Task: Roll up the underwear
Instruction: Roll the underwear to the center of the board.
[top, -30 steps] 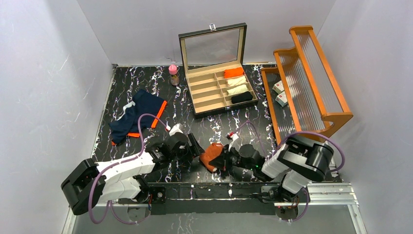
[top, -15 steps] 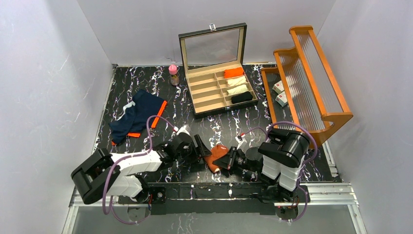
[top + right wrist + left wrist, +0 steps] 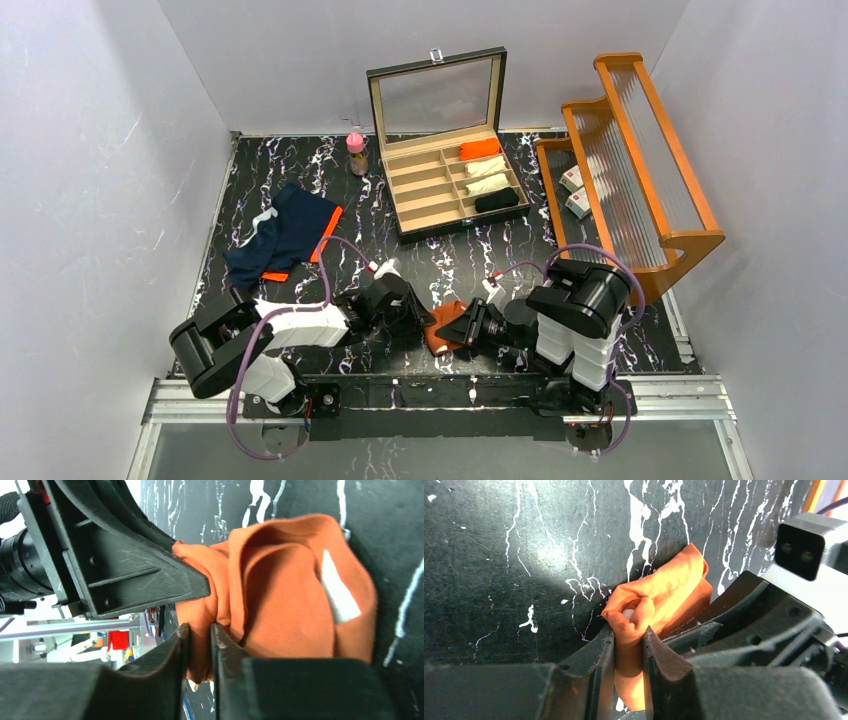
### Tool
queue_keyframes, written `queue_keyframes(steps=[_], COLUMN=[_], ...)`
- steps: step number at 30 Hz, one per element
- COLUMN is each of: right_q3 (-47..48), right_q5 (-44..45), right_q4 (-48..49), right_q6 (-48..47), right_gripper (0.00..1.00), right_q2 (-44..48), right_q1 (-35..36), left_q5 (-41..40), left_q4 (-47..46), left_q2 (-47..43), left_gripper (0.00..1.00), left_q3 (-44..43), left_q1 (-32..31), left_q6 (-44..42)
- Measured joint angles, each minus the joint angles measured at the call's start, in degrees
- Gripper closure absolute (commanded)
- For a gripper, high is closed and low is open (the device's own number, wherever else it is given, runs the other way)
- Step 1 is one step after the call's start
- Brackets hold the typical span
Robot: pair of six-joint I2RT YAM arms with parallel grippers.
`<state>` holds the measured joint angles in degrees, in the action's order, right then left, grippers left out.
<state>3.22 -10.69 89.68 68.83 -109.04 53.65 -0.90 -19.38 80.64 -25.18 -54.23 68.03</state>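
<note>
The rust-orange underwear (image 3: 449, 324) lies bunched near the table's front edge, between my two grippers. In the left wrist view my left gripper (image 3: 628, 635) is shut on a fold at one end of the rust-orange underwear (image 3: 666, 595). From the opposite side, my right gripper (image 3: 199, 630) pinches another fold of it (image 3: 290, 605), with a white patch of waistband showing. In the top view the left gripper (image 3: 424, 321) and right gripper (image 3: 470, 326) nearly meet over the cloth. The navy underwear (image 3: 283, 235) with orange trim lies flat at the left.
An open compartment box (image 3: 445, 175) with several rolled garments stands at the back centre. A small pink-capped bottle (image 3: 356, 152) is beside it. A wooden rack (image 3: 630, 160) fills the right side. The table's front rail runs just in front of both grippers.
My left arm moved right to the orange bundle and its jaws closed on the cloth. My right arm folded up over its base.
</note>
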Motion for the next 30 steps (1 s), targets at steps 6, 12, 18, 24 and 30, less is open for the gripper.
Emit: queue_keyframes(steps=[6, 12, 18, 24, 30], right_q3=[0.9, 10.0, 17.2, 21.5, 25.1], right_q5=[-1.8, 0.9, 6.0, 8.4, 14.1], right_q4=[-5.6, -35.1, -57.0, -65.8, -63.7], right_q6=[-9.7, -23.9, -36.4, -47.4, -55.2], right_gripper=[0.48, 0.4, 0.39, 0.41, 0.41], right_q2=[8.8, 23.8, 31.8, 35.7, 32.4], right_q1=[0.3, 1.0, 1.1, 2.1, 10.5], left_q5=[-3.8, -9.8, -16.3, -20.4, -20.6], left_q4=[8.5, 16.8, 26.2, 32.9, 34.4], left_q2=[-0.1, -2.6, -9.8, -17.0, -17.6], left_gripper=[1.0, 1.0, 1.0, 1.0, 1.0], left_q3=[-4.6, -6.6, -5.0, -1.6, -1.1], left_q1=[-1.0, -0.6, 1.6, 2.4, 2.4], left_q6=[-2.8, -4.2, -3.3, 1.8, 6.7])
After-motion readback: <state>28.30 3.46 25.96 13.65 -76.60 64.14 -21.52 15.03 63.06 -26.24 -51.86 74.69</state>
